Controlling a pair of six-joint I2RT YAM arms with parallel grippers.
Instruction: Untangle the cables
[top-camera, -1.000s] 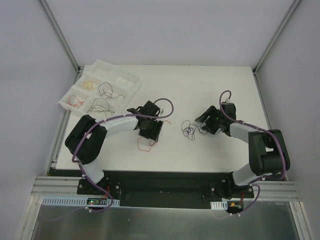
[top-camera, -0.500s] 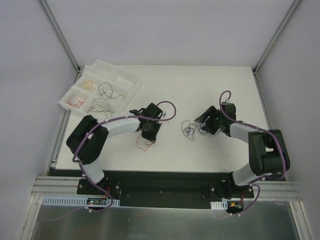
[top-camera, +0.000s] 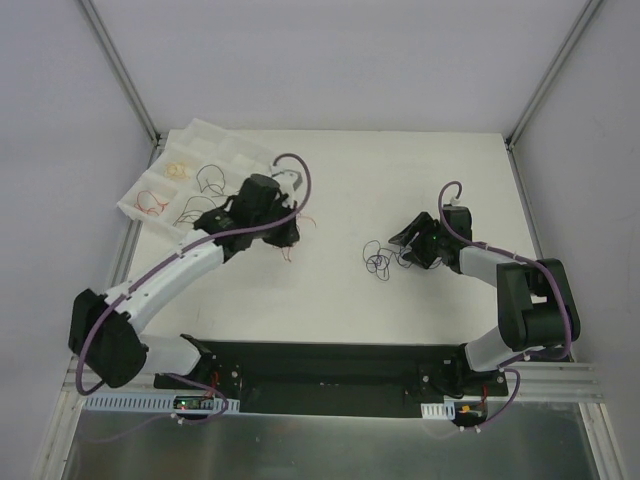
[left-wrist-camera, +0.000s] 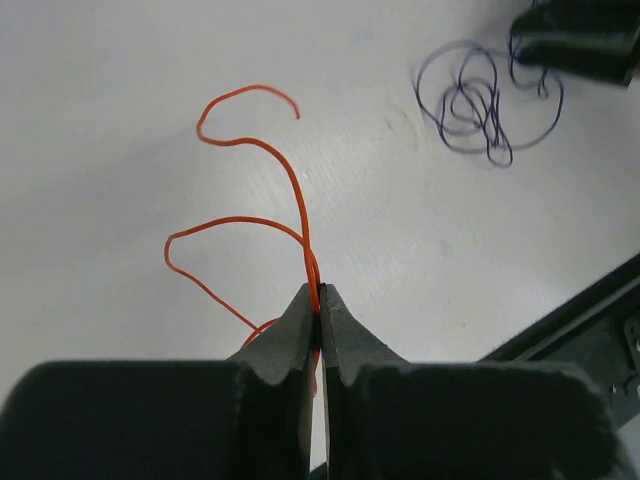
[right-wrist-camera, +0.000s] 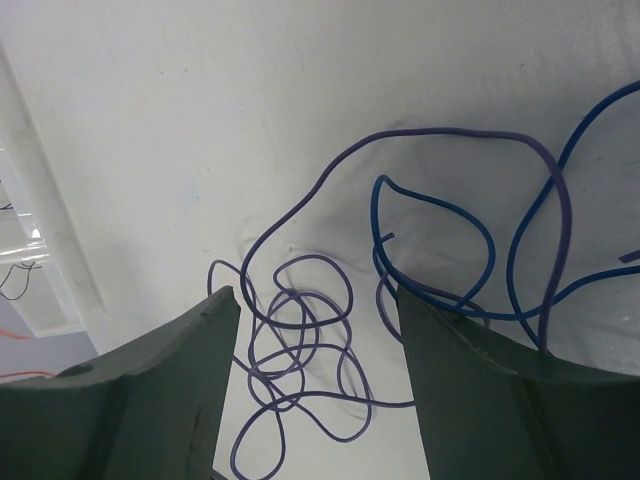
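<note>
My left gripper is shut on a thin orange cable, which curls away from the jaws above the white table. From the top view the left gripper hangs just right of the tray, the orange cable dangling beneath it. A tangle of purple cables lies on the table between the fingers of my open right gripper, with a blue cable looping beside the right finger. In the top view that tangle sits just left of the right gripper.
A white compartment tray stands at the table's back left. It holds black cables, a red one and a pale yellowish bundle. Metal frame posts rise at the back corners. The table's dark front edge runs near the arm bases.
My left gripper closed on the orange cable, lifted it off the table and carried it back and left toward the tray. The right arm and the purple tangle stayed put.
</note>
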